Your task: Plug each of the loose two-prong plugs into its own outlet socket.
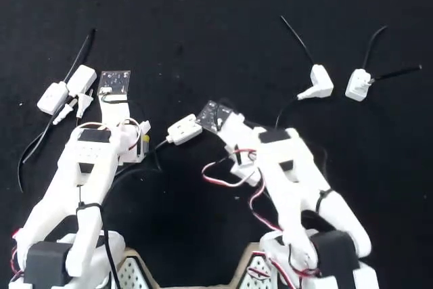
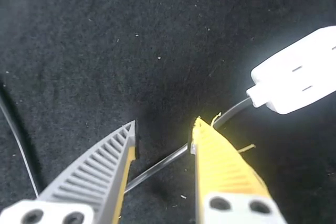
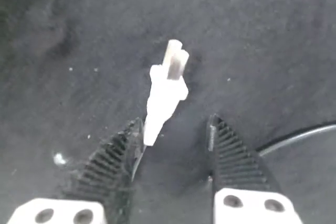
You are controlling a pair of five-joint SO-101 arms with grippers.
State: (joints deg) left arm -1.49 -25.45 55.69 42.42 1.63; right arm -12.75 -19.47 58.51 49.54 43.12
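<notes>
While both tools stand open, the plug waits to be picked up.
My right tool (image 3: pixel 175 120) straddles the plug (image 3: pixel 165 95) on the bench (image 3: pixel 273 35), off-centre toward one finger; I judge I should centre first, then close on its body, prongs free. My left tool (image 2: pixel 164 124) straddles the cord (image 2: pixel 157 167) just short of the socket (image 2: pixel 299 74). I can read no writing on either.
</notes>
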